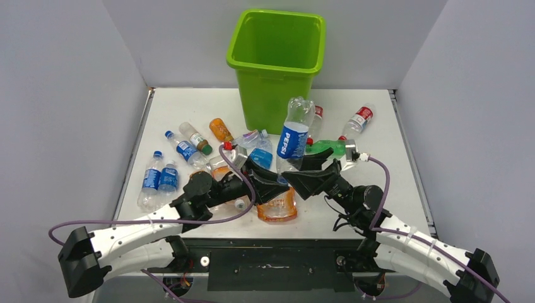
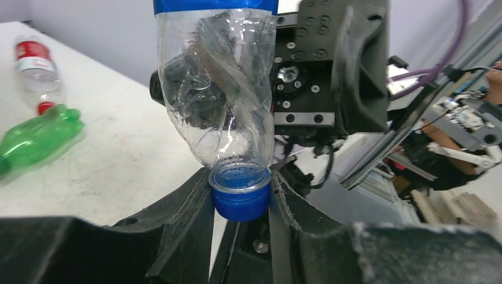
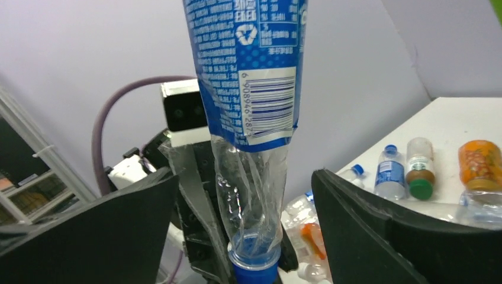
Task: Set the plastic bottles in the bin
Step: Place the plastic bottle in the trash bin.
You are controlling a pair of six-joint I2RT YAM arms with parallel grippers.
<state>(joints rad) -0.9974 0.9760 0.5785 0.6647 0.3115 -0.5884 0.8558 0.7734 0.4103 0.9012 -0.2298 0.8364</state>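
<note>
A crushed clear Pepsi bottle point(image 1: 294, 136) with a blue label hangs upside down in mid-air above the table's front centre. My left gripper point(image 2: 241, 201) is shut on its blue cap point(image 2: 241, 204), one finger on each side. My right gripper point(image 3: 244, 177) is open, its fingers point(image 3: 355, 219) standing wide on either side of the bottle's neck point(image 3: 248, 189) without touching it. The lime-green bin point(image 1: 276, 66) stands upright at the back centre, behind the held bottle. Its inside looks empty from above.
Several bottles lie on the table: blue-labelled ones point(image 1: 159, 178) at the left, an orange one point(image 1: 221, 129), a green one point(image 1: 328, 147), red-labelled ones point(image 1: 359, 120) right of the bin, and a crushed orange one point(image 1: 277, 208) under the grippers. Grey walls close three sides.
</note>
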